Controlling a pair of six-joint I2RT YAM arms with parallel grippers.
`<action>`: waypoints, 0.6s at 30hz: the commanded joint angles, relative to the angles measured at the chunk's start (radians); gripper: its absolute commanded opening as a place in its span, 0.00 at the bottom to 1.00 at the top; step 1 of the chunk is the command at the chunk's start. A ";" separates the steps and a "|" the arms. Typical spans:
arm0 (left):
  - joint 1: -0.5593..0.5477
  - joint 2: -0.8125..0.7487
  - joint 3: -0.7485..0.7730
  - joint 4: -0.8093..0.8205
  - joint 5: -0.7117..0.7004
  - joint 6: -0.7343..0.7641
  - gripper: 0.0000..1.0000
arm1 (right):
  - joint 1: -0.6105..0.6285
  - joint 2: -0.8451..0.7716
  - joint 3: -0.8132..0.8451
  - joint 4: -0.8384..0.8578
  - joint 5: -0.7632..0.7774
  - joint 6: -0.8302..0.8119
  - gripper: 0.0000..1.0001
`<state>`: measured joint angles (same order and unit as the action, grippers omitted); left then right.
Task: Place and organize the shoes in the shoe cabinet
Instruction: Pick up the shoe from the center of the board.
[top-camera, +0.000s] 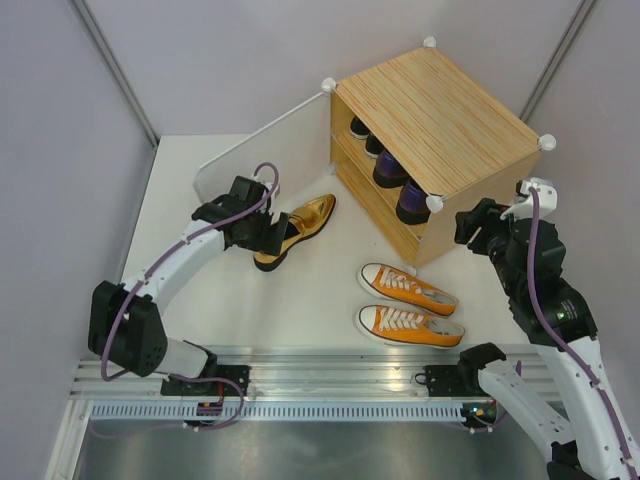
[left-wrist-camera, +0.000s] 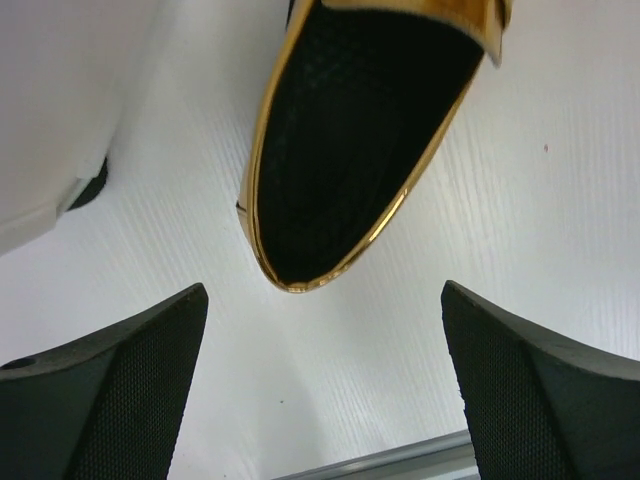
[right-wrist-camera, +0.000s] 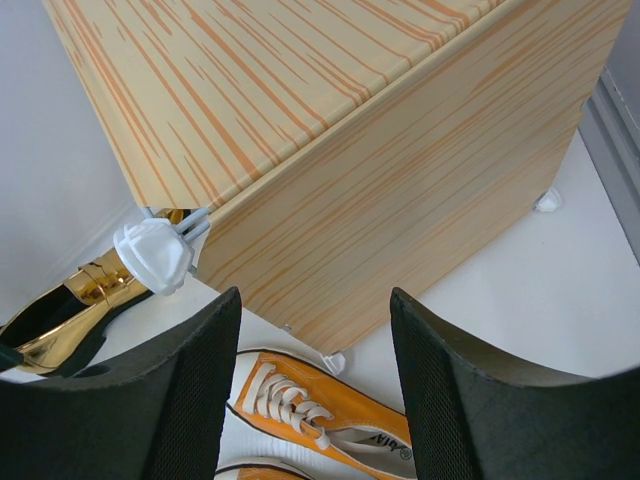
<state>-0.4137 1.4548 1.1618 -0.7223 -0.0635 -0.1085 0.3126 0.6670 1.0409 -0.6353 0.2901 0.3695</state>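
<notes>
The shoe cabinet (top-camera: 440, 110) stands at the back right with its white door (top-camera: 258, 152) swung open to the left. Dark shoes (top-camera: 392, 168) sit on its shelves. One gold pump (top-camera: 300, 226) lies on the table in front of the opening. My left gripper (top-camera: 266, 236) is open at its heel end, and in the left wrist view the pump (left-wrist-camera: 360, 150) lies just ahead of the gripper (left-wrist-camera: 325, 335), clear of the fingers. Two orange sneakers (top-camera: 408, 290) (top-camera: 410, 327) lie side by side near the front. My right gripper (top-camera: 472, 226) hangs open and empty beside the cabinet's near corner.
In the right wrist view the cabinet's wooden side (right-wrist-camera: 400, 200) fills the frame, with a white corner knob (right-wrist-camera: 152, 255) at left and an orange sneaker (right-wrist-camera: 335, 425) below. Grey walls close the table at back and sides. A metal rail (top-camera: 330, 385) runs along the near edge.
</notes>
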 joint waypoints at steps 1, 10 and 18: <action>0.000 -0.115 -0.098 0.118 0.096 0.107 1.00 | 0.013 -0.010 -0.007 0.034 0.017 -0.015 0.66; 0.000 -0.013 -0.099 0.190 0.094 0.206 1.00 | 0.017 -0.017 -0.013 0.037 0.021 -0.015 0.66; 0.000 0.101 -0.077 0.219 0.053 0.251 1.00 | 0.031 -0.027 -0.015 0.036 0.043 -0.024 0.67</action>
<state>-0.4137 1.5406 1.0382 -0.5636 0.0002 0.0772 0.3363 0.6449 1.0279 -0.6338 0.3012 0.3634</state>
